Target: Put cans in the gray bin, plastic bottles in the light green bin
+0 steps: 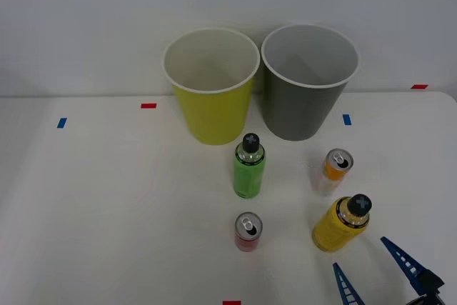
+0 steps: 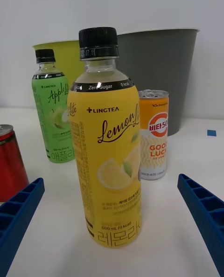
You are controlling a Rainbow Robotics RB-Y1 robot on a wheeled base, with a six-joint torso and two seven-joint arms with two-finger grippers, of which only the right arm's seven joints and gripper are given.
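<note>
Right pincer (image 1: pixel 370 264): blue ribbed fingers (image 2: pixel 203 211) (tapered), black base.

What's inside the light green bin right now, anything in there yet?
In the front view the light green bin shows only bare white inner wall, with no bottle visible. Its floor is hidden behind the near rim, so its very bottom cannot be checked. The green bottle stands outside, in front.

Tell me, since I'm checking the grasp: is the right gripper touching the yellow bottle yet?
Apart. The right wrist view shows white table between the yellow bottle and each open blue finger of the right gripper.
</note>
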